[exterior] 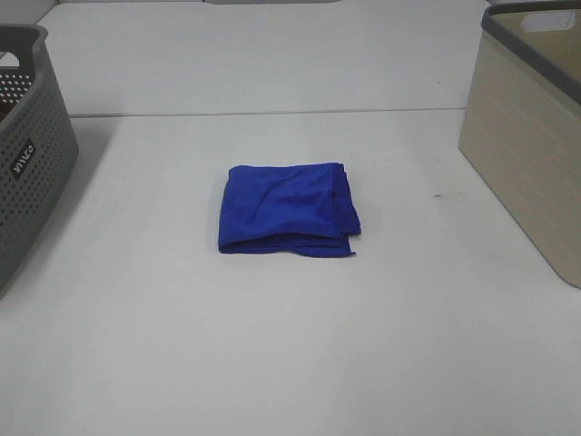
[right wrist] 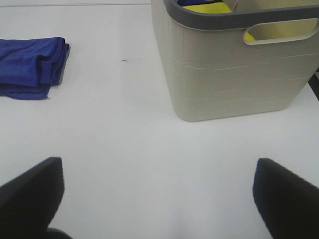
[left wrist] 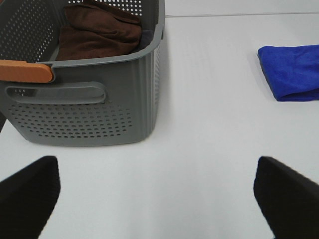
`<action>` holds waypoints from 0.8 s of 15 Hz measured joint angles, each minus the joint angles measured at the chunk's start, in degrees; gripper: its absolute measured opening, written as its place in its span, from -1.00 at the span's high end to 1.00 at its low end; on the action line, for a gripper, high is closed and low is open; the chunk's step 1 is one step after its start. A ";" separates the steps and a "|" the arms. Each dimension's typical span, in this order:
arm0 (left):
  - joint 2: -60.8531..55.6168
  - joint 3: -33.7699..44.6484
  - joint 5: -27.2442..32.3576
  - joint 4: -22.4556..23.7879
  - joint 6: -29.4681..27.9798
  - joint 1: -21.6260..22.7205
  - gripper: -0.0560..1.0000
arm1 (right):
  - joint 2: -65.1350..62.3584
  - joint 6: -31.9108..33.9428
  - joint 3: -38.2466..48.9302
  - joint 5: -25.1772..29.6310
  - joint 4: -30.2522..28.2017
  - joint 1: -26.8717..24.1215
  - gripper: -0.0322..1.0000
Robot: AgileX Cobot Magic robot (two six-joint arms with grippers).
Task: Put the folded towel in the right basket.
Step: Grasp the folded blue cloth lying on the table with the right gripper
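L end effector (left wrist: 157,199), R end effector (right wrist: 157,196) gape empty; only wrist cam shows basket's (right wrist: 224,84) yellow cloth (right wrist: 209,7), prob.

Blue folded towel (exterior: 287,209) flat mid-table (slightly rumpled), well apart from beige right basket (exterior: 526,136), upright at table's edge

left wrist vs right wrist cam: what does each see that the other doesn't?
Left wrist only: the grey basket with a brown towel inside. Right wrist only: the beige basket, with something yellow in it. Both: the blue towel lying on the table, apart from either basket, plus that arm's own open, empty tool: left end effector, right end effector.
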 joint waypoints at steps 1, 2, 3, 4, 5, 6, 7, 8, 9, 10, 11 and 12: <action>0.00 0.00 0.00 0.00 0.00 0.00 -0.96 | 0.00 0.00 0.00 0.00 0.00 0.00 -0.96; 0.00 0.00 0.00 0.00 0.00 0.00 -0.97 | 0.00 0.00 0.00 0.00 0.00 0.00 -0.96; 0.00 0.00 0.00 0.00 0.00 0.00 -0.98 | 0.00 0.00 0.00 0.00 0.00 0.00 -0.96; 0.00 0.00 0.00 0.00 0.00 0.00 -0.98 | 0.00 0.00 0.00 0.00 0.00 0.00 -0.96; 0.00 0.00 0.00 0.00 0.00 0.00 -0.98 | 0.00 0.00 0.00 0.00 0.00 0.00 -0.96; 0.00 0.00 0.00 0.06 0.00 0.00 -0.98 | 0.00 0.00 0.00 0.00 0.00 0.00 -0.96; 0.00 0.00 0.00 0.06 0.00 0.00 -0.98 | 0.00 0.00 0.00 0.00 0.00 0.00 -0.96; 0.00 0.00 0.00 0.06 0.00 0.00 -0.98 | 0.00 0.00 0.00 0.00 0.00 0.00 -0.96; 0.00 0.00 0.00 0.06 0.00 0.00 -0.98 | 0.00 0.00 0.00 0.00 0.00 0.00 -0.96; 0.00 0.00 0.00 0.06 0.00 0.00 -0.98 | 0.00 0.00 0.00 0.00 0.00 0.00 -0.96; 0.00 0.00 0.00 0.06 0.00 0.00 -0.98 | 0.00 0.00 0.00 0.00 0.00 0.00 -0.96; 0.00 0.00 0.00 0.06 0.00 0.00 -0.98 | 0.00 -0.06 0.00 0.00 0.00 0.00 -0.96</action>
